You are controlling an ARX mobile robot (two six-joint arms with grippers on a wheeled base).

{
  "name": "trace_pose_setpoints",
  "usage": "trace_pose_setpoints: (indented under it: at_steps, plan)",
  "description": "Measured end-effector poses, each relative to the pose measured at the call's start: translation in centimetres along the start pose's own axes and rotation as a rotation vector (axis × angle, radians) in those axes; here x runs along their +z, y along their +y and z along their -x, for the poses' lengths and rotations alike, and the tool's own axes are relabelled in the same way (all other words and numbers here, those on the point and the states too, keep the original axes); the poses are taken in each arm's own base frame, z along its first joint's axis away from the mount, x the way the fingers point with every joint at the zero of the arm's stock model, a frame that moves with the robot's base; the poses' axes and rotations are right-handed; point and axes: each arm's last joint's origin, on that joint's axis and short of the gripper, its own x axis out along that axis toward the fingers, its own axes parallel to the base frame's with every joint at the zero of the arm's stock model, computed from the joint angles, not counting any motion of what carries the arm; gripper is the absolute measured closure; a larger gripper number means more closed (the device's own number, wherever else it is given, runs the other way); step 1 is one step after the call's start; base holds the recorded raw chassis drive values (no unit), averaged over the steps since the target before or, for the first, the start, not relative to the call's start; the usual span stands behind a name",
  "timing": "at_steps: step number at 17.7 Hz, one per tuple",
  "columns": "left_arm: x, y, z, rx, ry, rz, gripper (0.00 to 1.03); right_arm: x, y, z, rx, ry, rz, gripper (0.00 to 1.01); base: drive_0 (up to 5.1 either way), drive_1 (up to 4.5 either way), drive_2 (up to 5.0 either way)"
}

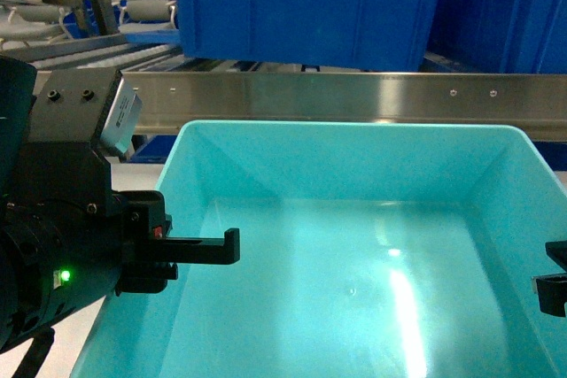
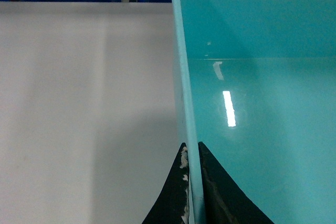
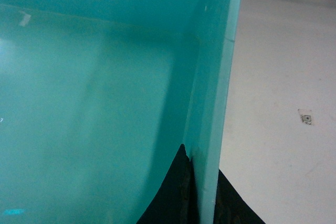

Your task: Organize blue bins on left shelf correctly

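Grip status, left side first: left gripper (image 2: pixel 192 192) is clamped on the left wall of the turquoise bin (image 1: pixel 372 245). Left wrist view shows one black finger (image 2: pixel 170 198) outside the wall and one inside, the thin rim edge pinched between them. Outboard of the outer finger lies only pale flat surface (image 2: pixel 79 103); inboard is the bin's empty, glossy floor with a lamp glare on it.

Bin sits between the two arms, open side up, nothing inside it. Beyond its far wall, ahead of both sets of fingers, runs the steel front rail of the shelf (image 1: pixel 354 99), and above and behind that rail stand dark blue ribbed bins (image 1: pixel 301 6).

Right gripper (image 3: pixel 202 192) likewise pinches the right wall, one finger on each face, seen from the right wrist view. Outboard of it: pale surface with a small square marker (image 3: pixel 306 117).

Progress (judgement): bin is held on both sides but not yet on the shelf; its far rim is still short of and below the rail's top edge. Remaining: raise it, carry it forward over the rail, set it down, release.

Not resolved:
- whether the bin's base rests on the surface or is lifted; underside hidden in all views;
- right gripper is mostly cut off at the head view's edge;
- free slot on the shelf not visible; rail blocks the level behind it;
- near wall of the bin lies below frame.
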Motion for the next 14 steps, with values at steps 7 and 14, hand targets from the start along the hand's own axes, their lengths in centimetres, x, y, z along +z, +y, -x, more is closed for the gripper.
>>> trace_pose_setpoints:
  at_steps: [7, 14]
  plan:
    - [0.02, 0.00, 0.00, 0.000, -0.002, 0.001, 1.01, 0.02, 0.00, 0.00, 0.000, -0.003, 0.000, 0.99, -4.5, -0.20, 4.1]
    - [0.02, 0.02, -0.01, 0.002, -0.002, 0.001, 1.01, 0.02, 0.01, 0.00, 0.001, -0.003, 0.000, 0.99, -4.9, 1.47, 3.3]
